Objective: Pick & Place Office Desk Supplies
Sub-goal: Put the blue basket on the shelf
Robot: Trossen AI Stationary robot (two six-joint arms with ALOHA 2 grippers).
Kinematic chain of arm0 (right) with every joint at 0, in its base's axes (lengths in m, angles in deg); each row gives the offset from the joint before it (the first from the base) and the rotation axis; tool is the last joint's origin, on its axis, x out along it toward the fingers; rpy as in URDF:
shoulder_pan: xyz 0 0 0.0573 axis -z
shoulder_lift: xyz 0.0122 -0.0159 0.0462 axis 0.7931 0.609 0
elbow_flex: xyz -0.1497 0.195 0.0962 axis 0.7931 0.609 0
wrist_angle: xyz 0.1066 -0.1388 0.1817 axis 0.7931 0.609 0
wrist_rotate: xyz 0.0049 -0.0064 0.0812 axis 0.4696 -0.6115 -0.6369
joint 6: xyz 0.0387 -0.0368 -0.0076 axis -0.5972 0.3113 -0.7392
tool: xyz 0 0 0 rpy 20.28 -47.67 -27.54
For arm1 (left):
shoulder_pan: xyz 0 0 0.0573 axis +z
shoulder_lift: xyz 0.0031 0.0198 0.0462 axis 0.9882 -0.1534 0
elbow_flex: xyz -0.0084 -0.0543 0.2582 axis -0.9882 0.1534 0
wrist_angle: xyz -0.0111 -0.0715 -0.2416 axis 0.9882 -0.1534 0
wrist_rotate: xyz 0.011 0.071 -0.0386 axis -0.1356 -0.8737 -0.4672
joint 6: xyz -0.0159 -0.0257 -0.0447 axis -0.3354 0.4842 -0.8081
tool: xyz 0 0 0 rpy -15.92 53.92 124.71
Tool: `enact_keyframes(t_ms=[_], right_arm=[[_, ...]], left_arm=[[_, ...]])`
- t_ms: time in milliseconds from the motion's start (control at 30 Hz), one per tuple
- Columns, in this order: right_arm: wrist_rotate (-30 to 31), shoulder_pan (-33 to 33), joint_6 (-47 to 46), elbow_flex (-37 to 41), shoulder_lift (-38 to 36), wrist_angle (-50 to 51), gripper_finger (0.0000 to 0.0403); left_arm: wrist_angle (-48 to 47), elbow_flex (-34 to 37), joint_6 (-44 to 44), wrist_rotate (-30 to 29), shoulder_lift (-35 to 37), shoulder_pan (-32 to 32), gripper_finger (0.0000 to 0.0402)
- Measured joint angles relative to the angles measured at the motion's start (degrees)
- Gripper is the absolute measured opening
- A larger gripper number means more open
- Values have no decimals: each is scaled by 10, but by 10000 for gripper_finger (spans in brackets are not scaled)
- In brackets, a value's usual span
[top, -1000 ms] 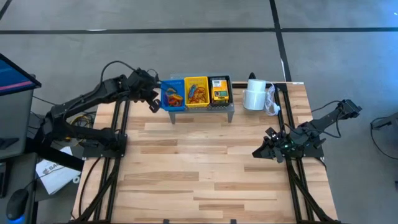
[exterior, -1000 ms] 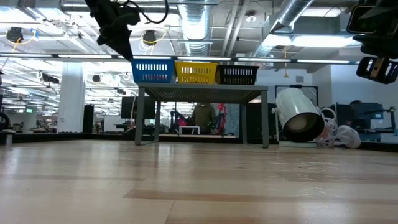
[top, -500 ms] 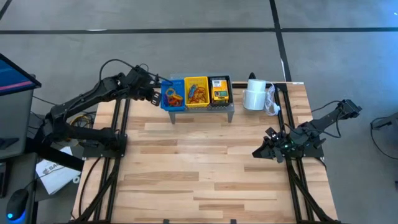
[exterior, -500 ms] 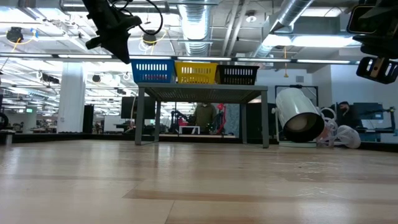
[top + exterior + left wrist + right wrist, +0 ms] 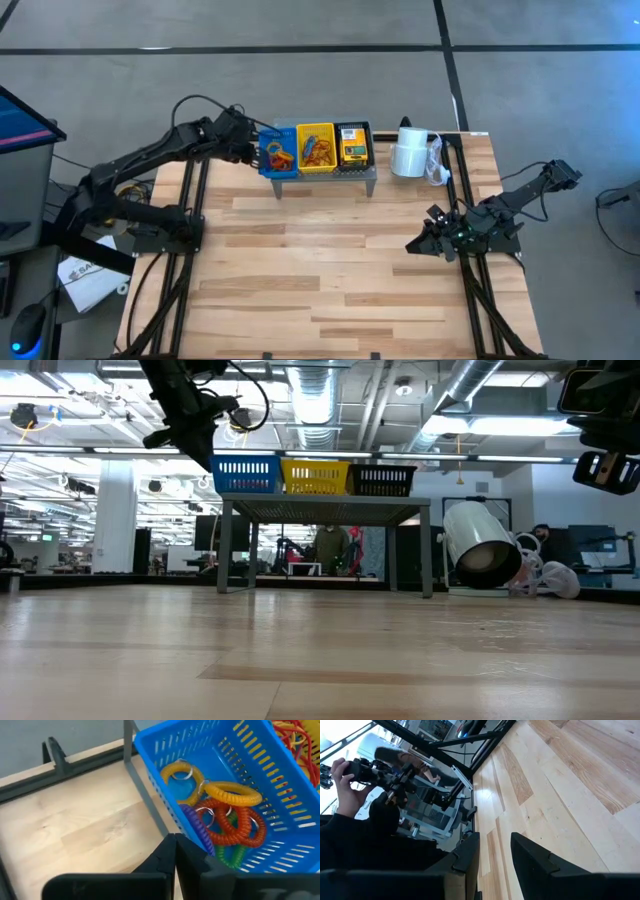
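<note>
My left tool [image 5: 250, 150] sits up at the far left of the desk [image 5: 330, 260], just beside the blue basket [image 5: 277, 152], fingers pressed together with nothing between them. In the left wrist view the closed fingers [image 5: 172, 852] point at the near wall of that basket, which holds coiled loops [image 5: 225, 817]: yellow, orange, red, purple, green, all piled together. The blue basket, yellow basket [image 5: 317, 147] and black basket [image 5: 354, 144] stand in a row, touching side by side, on the grey perforated shelf [image 5: 325, 505] at the desk's far edge. Yellow basket has orange-red loops in it; black basket has a yellow-green crayon box [image 5: 354, 151]. White lamp-like cylinder stands tilted just right of the shelf. My right tool [image 5: 415, 245] waits raised at the right side of the desk, well apart from the baskets, fingers [image 5: 530, 852] parted with a gap, empty. A person's hand [image 5: 342, 785] shows in the room behind.
</note>
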Motion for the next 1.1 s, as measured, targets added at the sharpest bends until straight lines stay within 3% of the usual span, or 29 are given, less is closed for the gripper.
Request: enact_keyframes(t_ms=[1100], right_arm=[[0,0,0,0,0,0,108]], left_arm=[[23,0,14,31,-12,-3,0]])
